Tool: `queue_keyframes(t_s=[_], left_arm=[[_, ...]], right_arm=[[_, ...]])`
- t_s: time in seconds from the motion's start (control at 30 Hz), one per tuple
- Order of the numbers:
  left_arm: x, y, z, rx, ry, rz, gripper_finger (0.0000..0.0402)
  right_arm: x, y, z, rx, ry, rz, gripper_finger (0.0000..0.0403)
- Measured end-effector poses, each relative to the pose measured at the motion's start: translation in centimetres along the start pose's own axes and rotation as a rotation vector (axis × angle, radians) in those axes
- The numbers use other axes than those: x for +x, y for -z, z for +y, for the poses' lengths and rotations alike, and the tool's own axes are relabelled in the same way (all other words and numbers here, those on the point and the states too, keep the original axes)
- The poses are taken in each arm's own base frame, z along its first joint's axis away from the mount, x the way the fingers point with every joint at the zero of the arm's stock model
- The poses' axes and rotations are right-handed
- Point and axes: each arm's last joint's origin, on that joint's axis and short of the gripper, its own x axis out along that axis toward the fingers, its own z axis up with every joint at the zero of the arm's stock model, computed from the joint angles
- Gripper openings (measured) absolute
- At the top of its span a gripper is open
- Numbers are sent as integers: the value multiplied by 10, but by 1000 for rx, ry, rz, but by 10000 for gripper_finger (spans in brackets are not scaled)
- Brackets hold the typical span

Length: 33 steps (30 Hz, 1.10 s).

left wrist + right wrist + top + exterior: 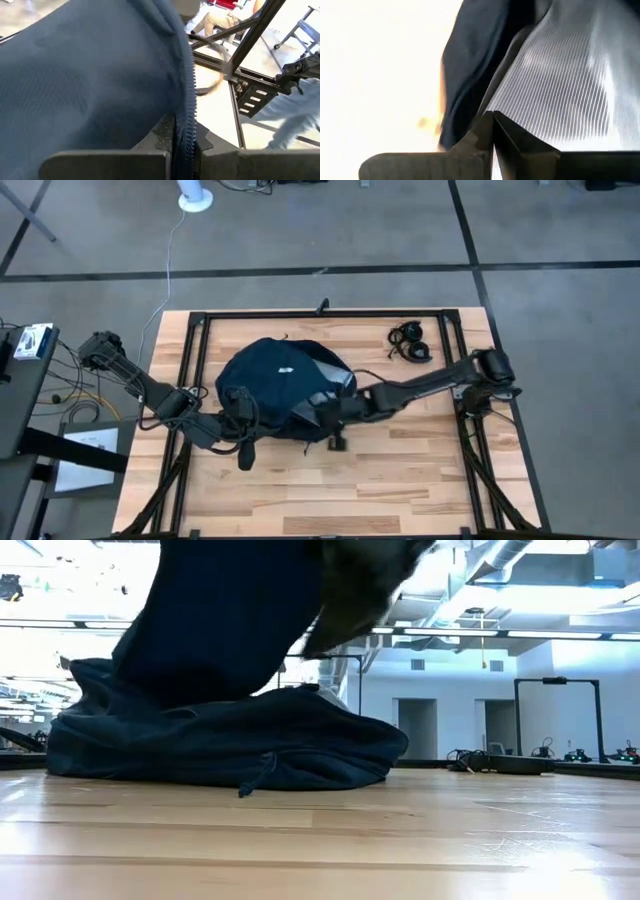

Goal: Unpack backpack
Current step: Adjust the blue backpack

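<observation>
Some black coiled items were already out: my left gripper (pixel 182 150) was clamped on the backpack (pixel 275 380)'s zipper edge, my right gripper (pixel 492 145) was closed and empty over its ribbed grey lining, unpacking barely begun

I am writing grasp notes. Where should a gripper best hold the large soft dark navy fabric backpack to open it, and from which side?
Probably the zippered opening edge of the navy backpack, approached from its left side: the left gripper pinches that thin, raised fold there.
</observation>
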Motion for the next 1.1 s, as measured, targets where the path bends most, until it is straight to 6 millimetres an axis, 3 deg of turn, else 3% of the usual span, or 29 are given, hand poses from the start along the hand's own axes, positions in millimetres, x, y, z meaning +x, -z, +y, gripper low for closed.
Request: queue_keyframes(t_s=[0.13, 0.27, 0.4, 0.57, 0.67, 0.9, 1.1], left_arm=[[0, 0, 0, 0, -1, 1, 0], [0, 0, 0, 1, -2, 2, 0], [0, 0, 0, -6, 14, 11, 0], [0, 0, -1, -8, 18, 13, 0], [0, 0, -1, -9, 18, 11, 0], [0, 0, -1, -17, 17, 10, 0], [0, 0, -1, -18, 18, 9, 0]], right_arm=[[-26, 17, 20, -92, -23, 153, 0], [-32, 37, 23, -185, -14, 328, 15], [-24, 55, 10, -282, 3, 433, 69], [-7, 59, -3, -486, 33, 346, 134], [1, 57, -12, -515, 96, 286, 157], [9, 61, -33, -480, 134, 295, 172], [24, 81, -46, -429, 65, 295, 162]])
